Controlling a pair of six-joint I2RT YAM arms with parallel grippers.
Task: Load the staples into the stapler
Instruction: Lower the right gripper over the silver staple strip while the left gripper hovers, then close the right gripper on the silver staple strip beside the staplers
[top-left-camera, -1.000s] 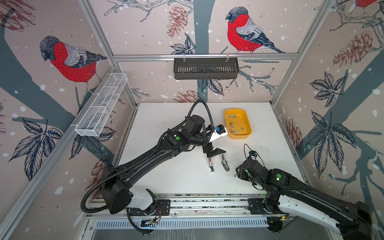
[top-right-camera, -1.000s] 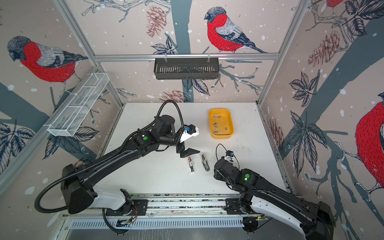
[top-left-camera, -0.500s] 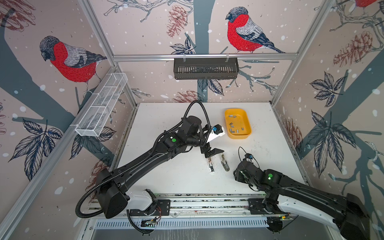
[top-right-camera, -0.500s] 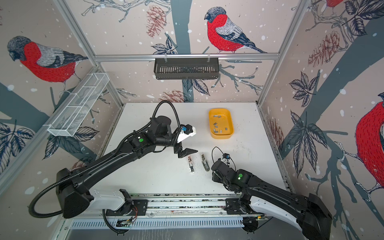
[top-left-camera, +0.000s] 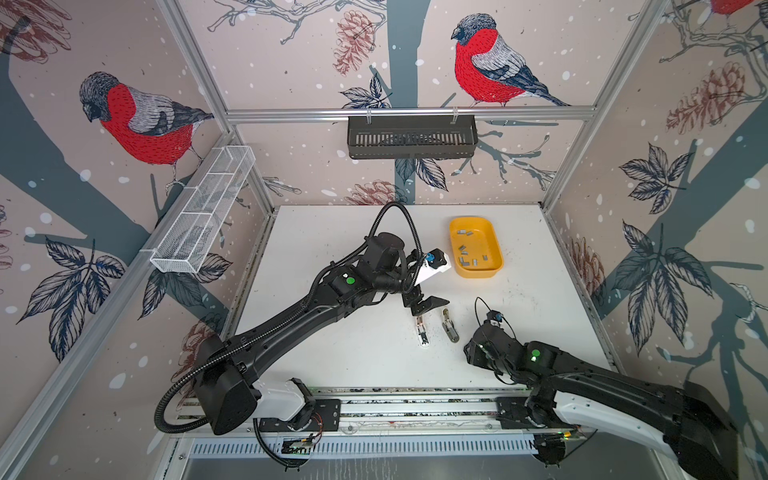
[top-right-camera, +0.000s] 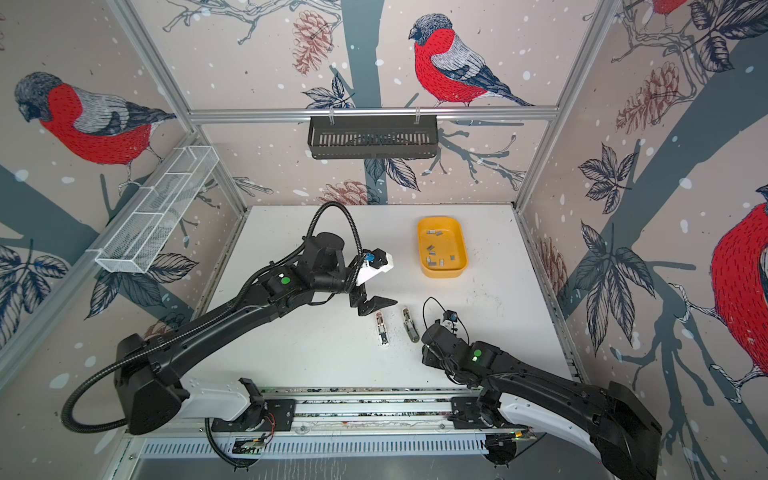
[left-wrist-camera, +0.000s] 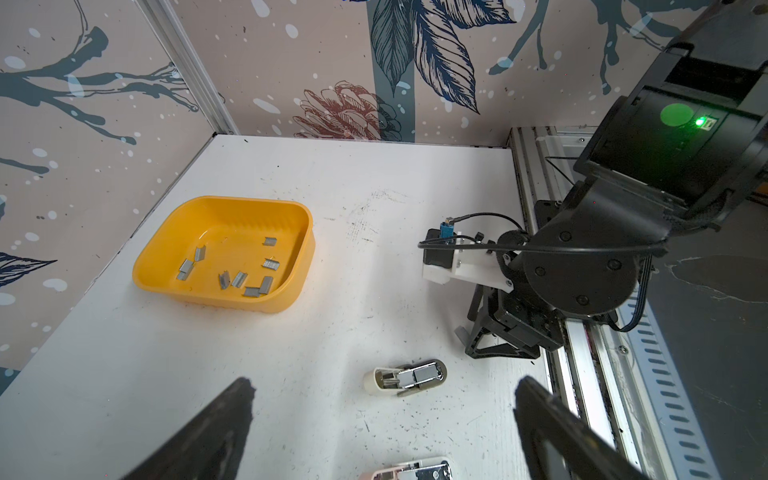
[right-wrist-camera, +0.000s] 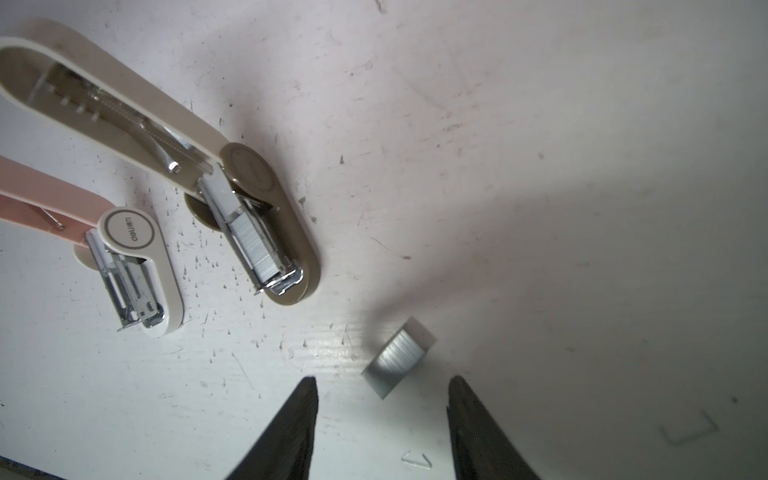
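Staples (right-wrist-camera: 398, 360), one short strip, lie on the table (right-wrist-camera: 582, 166) just before the right pincer (right-wrist-camera: 382, 384), released and empty, long axis slanted across its gap. Left pincer (top-left-camera: 428, 304), also released, hangs farther, by the pink stapler (top-left-camera: 422, 332).

Wide bare room lies at the back left corner of the table (top-left-camera: 324, 232). A bare strip runs between the yellow tray (top-left-camera: 497, 270) and the right edge. Near the middle, the pink stapler (top-left-camera: 422, 332) and the brown stapler (top-left-camera: 449, 330) lie open side by side, with a thin gap between them. The left arm (top-left-camera: 291, 320) slants over the front left part. The right arm (top-left-camera: 582, 374) covers the front right corner. A staple strip (right-wrist-camera: 399, 357) lies between the brown stapler and the right gripper (right-wrist-camera: 382, 379).
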